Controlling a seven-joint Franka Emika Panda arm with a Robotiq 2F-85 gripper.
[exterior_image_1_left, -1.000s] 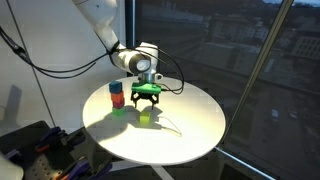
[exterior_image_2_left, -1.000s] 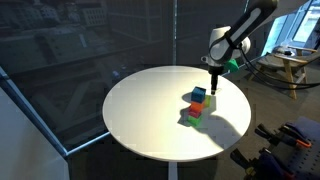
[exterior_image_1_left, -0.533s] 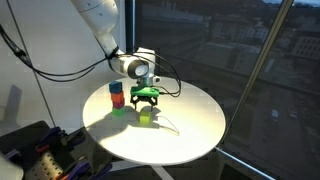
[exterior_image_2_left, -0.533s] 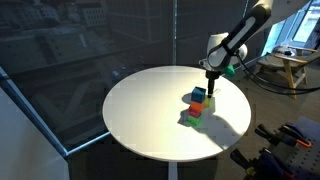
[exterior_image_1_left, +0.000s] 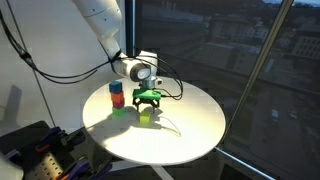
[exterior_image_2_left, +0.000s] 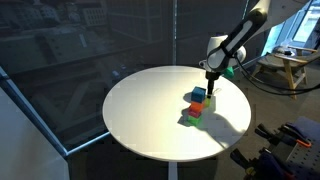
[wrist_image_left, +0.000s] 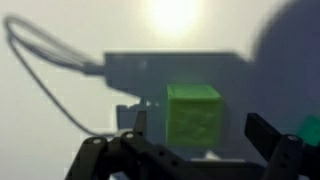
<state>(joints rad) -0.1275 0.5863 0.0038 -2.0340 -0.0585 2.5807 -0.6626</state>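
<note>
Approach: my gripper (exterior_image_1_left: 147, 98), jaws wide open and empty, hangs just above the green cube (exterior_image_1_left: 145, 117) on the table (exterior_image_1_left: 195, 128); next move, I judge, calls for a straight descent astride the cube before closing.

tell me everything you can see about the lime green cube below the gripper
The lime green cube is a plain block with flat matte faces and crisp edges, possibly painted wood. It sits flat on the white table, standing alone, apart from the stacked blocks. Only the table touches it. The open gripper hangs just above it, a finger to each side in the wrist view, not in contact.
</note>
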